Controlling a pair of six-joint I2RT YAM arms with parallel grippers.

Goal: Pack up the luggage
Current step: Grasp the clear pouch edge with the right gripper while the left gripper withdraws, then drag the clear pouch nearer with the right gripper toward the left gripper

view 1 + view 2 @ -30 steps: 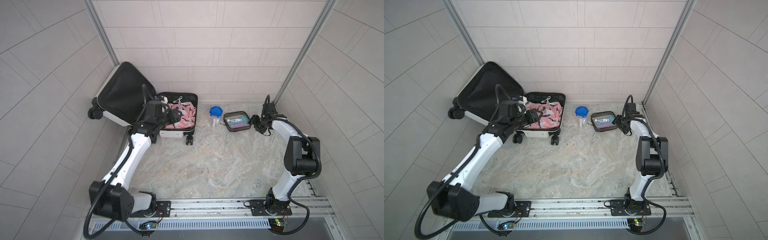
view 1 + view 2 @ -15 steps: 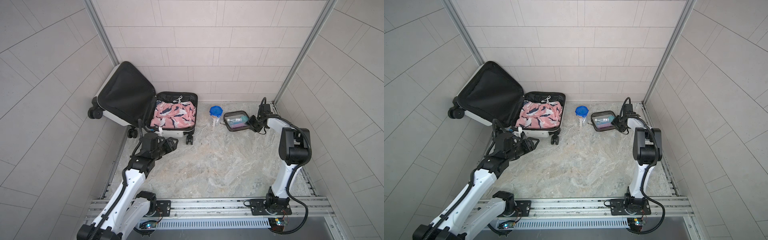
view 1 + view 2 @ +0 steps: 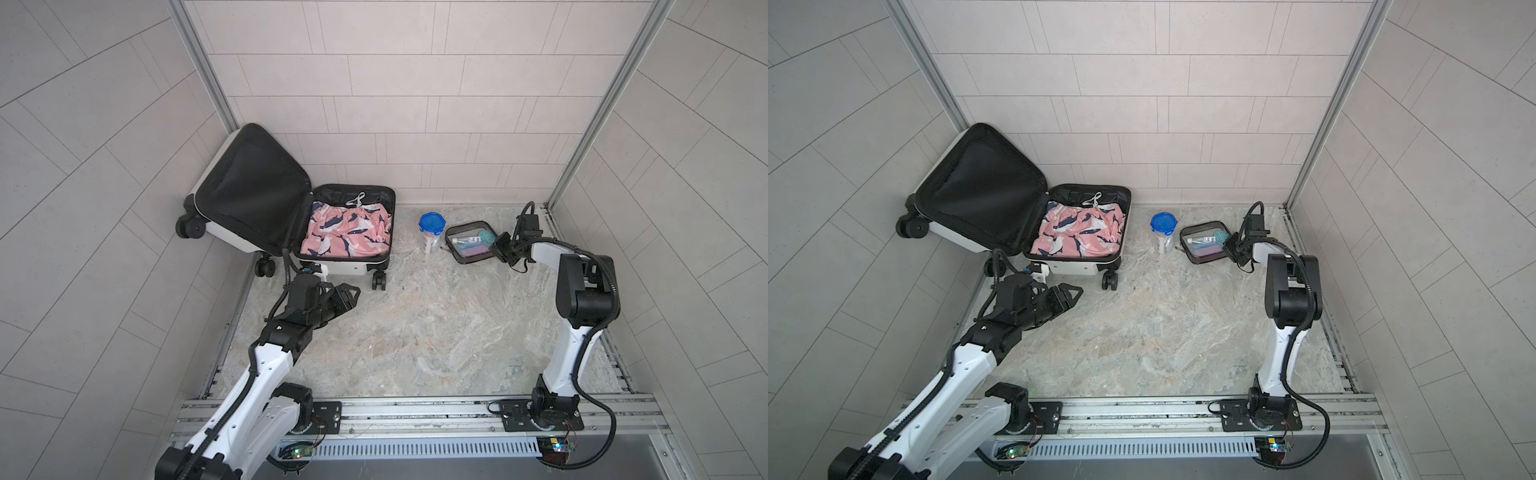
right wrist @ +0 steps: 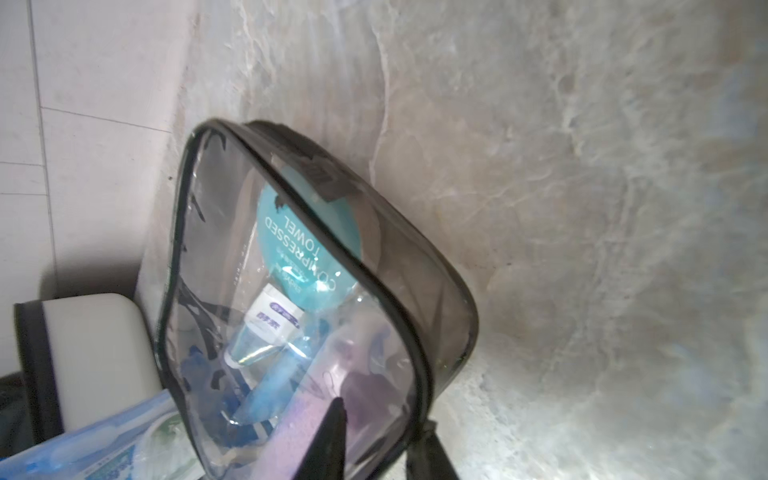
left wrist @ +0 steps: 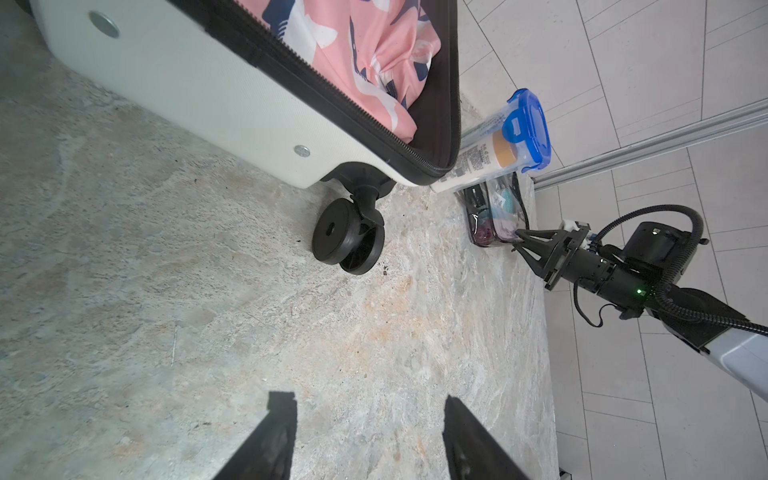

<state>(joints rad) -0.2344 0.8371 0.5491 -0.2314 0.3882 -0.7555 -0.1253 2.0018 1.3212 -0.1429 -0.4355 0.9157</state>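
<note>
Right wrist view shows us the right gripper (image 4: 380, 415) pinching only the thin black edge of the pouch (image 4: 316, 266), so its loaded weight could pull it free on lifting. The suitcase (image 3: 345, 269) lies open at the back left with clothes (image 3: 345, 235) inside, and a low carry might topple the jar (image 3: 432, 223) between them; our left gripper (image 5: 365, 403) hangs open, empty.

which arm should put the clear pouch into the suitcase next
Left. The right tool pinches the clear pouch's edge; the left tool hangs open and empty over floor before the luggage, nearer to it.
</note>
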